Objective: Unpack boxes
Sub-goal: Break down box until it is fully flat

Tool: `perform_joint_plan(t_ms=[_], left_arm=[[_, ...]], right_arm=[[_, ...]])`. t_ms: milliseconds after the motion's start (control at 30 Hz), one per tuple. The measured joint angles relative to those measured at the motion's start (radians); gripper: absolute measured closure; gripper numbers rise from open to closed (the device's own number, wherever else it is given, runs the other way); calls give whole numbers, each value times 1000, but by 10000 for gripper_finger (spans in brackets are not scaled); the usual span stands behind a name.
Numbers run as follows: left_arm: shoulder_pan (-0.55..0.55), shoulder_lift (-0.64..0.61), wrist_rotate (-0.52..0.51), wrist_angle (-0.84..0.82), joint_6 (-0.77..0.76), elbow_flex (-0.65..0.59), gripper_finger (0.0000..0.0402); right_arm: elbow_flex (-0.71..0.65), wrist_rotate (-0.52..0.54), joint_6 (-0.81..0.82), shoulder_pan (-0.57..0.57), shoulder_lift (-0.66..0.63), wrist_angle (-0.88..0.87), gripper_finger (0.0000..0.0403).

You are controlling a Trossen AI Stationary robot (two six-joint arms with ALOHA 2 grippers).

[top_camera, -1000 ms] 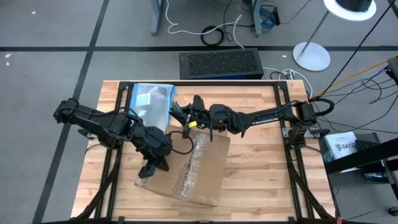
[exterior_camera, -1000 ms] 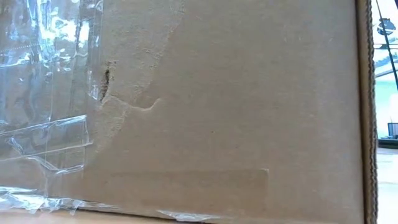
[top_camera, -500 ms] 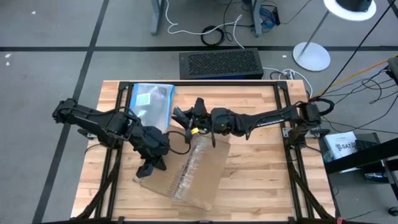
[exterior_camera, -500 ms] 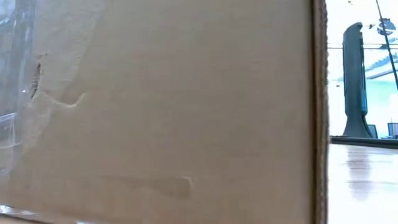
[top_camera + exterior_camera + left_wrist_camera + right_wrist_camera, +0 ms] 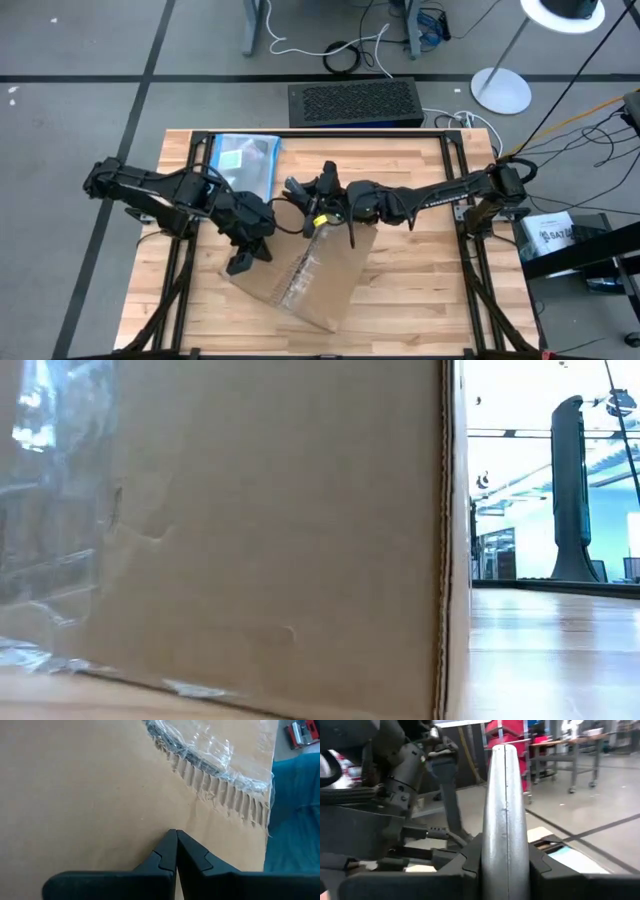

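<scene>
Centrally on the wooden slatted counter lies the plain brown corrugated cardboard box with clear glossy tape strips, turned at an angle and filling most of the low view. At its left edge the left pincer presses its closed fingertips against the cardboard. The right pincer, fingers slightly apart, sits at the box's far edge, near a clear plastic pouch with a blue edge.

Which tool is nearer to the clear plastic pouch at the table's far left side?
Right. The left tool is on the box, close below the pouch; the right tool sits to the pouch's right, a bit nearer.
</scene>
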Motion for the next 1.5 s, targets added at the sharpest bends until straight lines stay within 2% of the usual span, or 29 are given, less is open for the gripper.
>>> perform_joint_plan(t_ms=[100,633,967,1500], left_arm=[[1,0,1,0,10,0,392],[3,0,12,0,5,0,392],[34,0,32,-26,28,0,392],[40,0,31,-23,20,0,392]], right_arm=[[0,32,-24,2,0,14,340],[0,17,-20,-68,11,126,340],[0,119,-62,-4,24,60,340],[-1,193,-87,49,14,38,340]])
